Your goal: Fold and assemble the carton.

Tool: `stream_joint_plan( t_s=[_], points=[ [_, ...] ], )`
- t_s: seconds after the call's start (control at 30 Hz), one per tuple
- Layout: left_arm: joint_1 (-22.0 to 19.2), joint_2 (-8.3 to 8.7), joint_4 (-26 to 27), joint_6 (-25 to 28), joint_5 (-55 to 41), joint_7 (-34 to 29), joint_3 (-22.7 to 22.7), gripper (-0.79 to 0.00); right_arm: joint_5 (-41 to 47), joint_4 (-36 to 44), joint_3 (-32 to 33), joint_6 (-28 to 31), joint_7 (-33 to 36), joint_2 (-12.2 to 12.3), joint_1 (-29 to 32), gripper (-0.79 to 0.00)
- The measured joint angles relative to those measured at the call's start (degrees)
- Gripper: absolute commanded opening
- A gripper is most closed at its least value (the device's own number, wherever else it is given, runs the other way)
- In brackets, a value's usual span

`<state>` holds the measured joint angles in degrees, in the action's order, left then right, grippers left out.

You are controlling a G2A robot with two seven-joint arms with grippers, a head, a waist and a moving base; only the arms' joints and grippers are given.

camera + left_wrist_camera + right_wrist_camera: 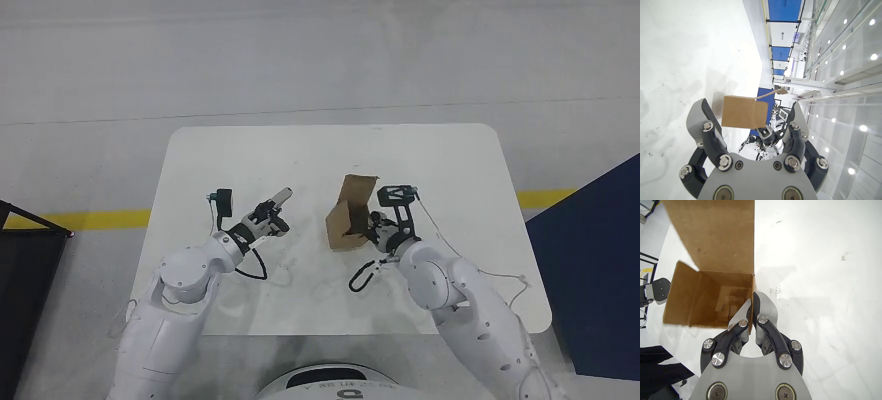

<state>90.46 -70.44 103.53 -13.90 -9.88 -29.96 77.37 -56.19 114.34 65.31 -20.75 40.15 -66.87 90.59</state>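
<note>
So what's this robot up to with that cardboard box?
It is assembling a brown carton at the white table. The right gripper has its fingers pinched on one side wall of the open carton, whose top flap stands up. The left gripper hovers open nearby, not touching it.

Bright, even light; ceiling lamps [873, 56] glare; soft shadows on table [819, 256].

The table [450, 160] is seen whole from high above, looking straight down. The left wrist camera is set behind the left gripper [750, 106] and faces across the table toward the carton [745, 113], which lies farther off. The right wrist camera is held close over the carton and looks down into it. The carton is shared by all 3 views.
</note>
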Motion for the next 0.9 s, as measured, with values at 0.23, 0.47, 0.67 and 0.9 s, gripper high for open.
stream_joint_plan(
  t_s=[0.23, 0.47, 0.67, 0.9],
  points=[
    [-0.23, 0.33, -0.26, 0.44, 2.56, -0.10, -0.38, 0.000, -6.94, 7.49, 2.58, -5.77, 5.84, 0.73, 5.88, -0.471],
    [-0.97, 0.92, 0.16, 0.43, 12.20, -2.12, -3.23, 0.000, -4.45, 10.19, 4.02, -13.21, 6.66, 0.24, 9.33, -0.474],
    [-2.32, 1.28, 1.12, -0.32, 19.65, -4.63, -6.33, 0.000, 8.32, 10.16, 7.71, -13.93, -0.03, -0.52, 12.06, -0.462],
    [-6.10, 0.91, -0.76, -0.18, 20.17, -8.01, -10.83, -0.062, 20.70, 9.58, 13.87, -5.69, -12.84, -1.03, 17.47, -0.456]
  ],
)
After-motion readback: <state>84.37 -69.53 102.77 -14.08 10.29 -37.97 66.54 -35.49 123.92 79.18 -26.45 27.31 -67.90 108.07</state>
